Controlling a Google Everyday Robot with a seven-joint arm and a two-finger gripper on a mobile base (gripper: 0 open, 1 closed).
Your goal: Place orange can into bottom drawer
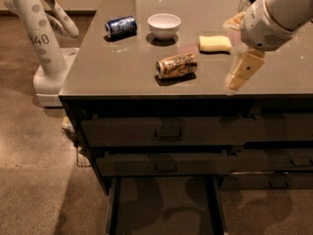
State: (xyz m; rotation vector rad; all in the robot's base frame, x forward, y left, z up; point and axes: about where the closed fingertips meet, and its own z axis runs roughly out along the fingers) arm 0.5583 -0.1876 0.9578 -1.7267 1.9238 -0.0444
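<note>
We record a wide table (pixel 122 75) with a glossy grey-brown top, which fills most of the view and carries every loose item. Beneath its front edge sit three stacked dark grey-brown drawers. The bottom drawer (pixel 164 207), lowest and narrowest in view, stands open with its flat dark interior exposed. The two handled drawers above it, upper (pixel 122 131) and middle (pixel 127 164), are closed. At the left, on the floor beside the table, stands a white robot column (pixel 36 43) marked 040. A thick white arm (pixel 281 11) enters from the upper right. Its cream-coloured tool (pixel 243 71) hangs over the front right part of the table top. The tool is spread. A round white bowl (pixel 164 24) stands upright toward the back of the table. A pale yellow rectangular sponge (pixel 214 43) lies to the right of the bowl, behind the tool. The orange-brown and cream patterned metal can (pixel 177 65) lies on its side near the middle of the table top, in front of the bowl. It is well apart from the tool and outside the bottom drawer. A dark blue metal can (pixel 121 26) lies on its side just left of the bowl.
</note>
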